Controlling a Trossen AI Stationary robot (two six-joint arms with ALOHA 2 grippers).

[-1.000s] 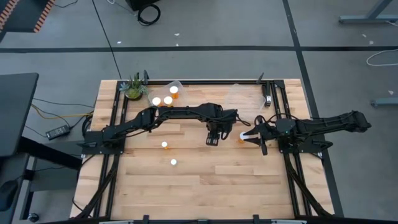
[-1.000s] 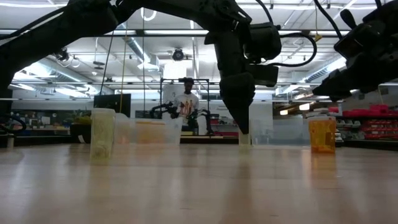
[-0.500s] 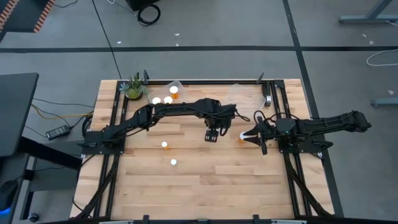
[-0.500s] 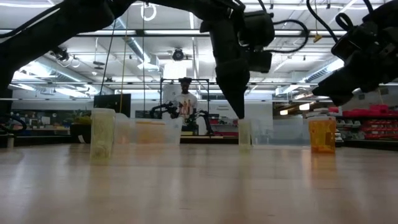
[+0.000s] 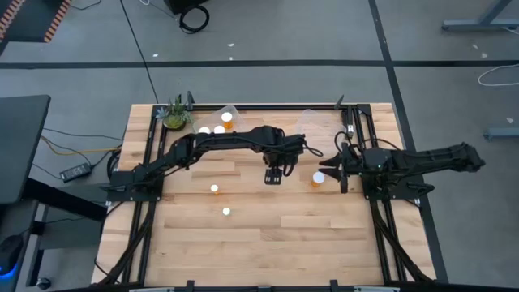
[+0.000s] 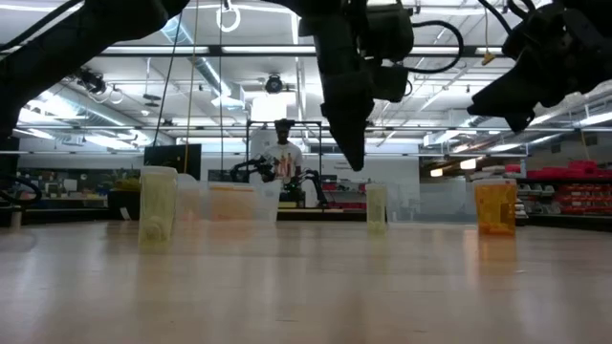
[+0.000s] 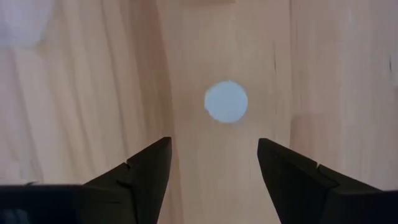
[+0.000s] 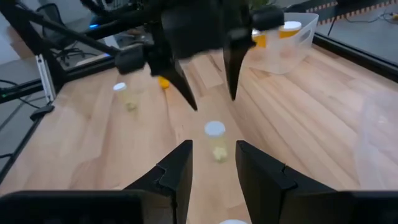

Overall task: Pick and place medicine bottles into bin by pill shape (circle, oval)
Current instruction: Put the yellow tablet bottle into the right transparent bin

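A tiny pill bottle with a white cap stands upright on its base on the wooden table, straight below my left gripper. The gripper is open, points down and hovers clear above it. In the high view the left gripper hides this bottle. It also shows in the low view and the right wrist view. A wider orange bottle stands upright just left of my right gripper, which is open, empty and raised.
Two small bottles stand on the table's left half. A clear bin at the far left holds several bottles. Another clear bin stands at the far right. A potted plant is at the far left corner. A person stands beyond the table.
My left gripper has risen straight up off the tiny bottle, which stays standing on the table. My right gripper has risen and drawn back a little toward the table's right edge, so the orange bottle's cap now shows clear beside it.
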